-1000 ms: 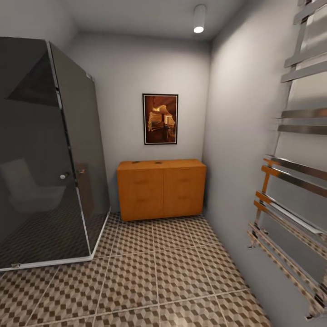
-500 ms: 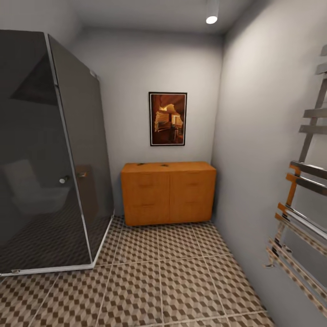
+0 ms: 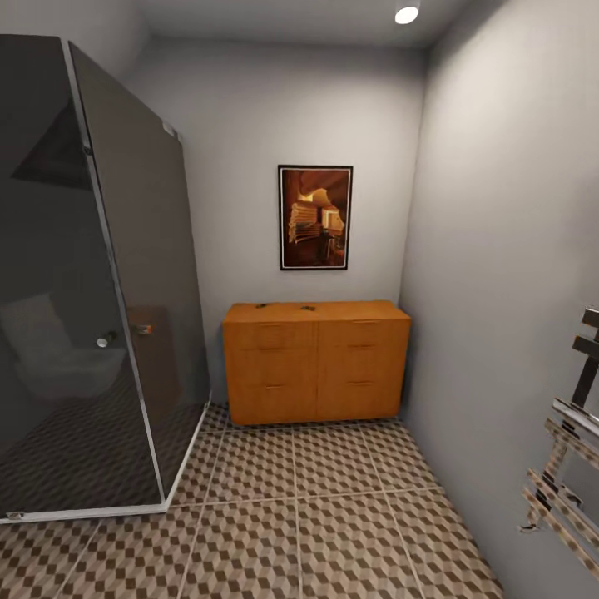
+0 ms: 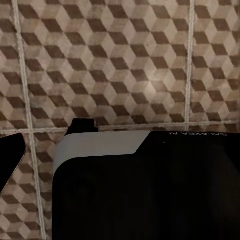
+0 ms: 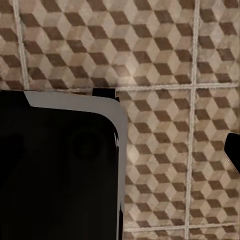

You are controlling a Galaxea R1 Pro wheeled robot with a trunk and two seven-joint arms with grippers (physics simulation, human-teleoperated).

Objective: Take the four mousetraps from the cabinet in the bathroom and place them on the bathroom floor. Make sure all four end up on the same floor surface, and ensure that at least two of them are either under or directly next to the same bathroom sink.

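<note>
Mousetraps (image 3: 263, 305) visible as two small dark specks on top of the cabinet (image 3: 316, 362) at the far wall, well apart from each other. Judged light, stiff and thin, with sprung metal parts: best pinched across the wooden edges. Cannot tell whether either gripper is open or closed; wrist views look down at patterned floor (image 4: 120, 60).

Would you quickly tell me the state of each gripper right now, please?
Left gripper: cannot be told.
Right gripper: cannot be told.
</note>
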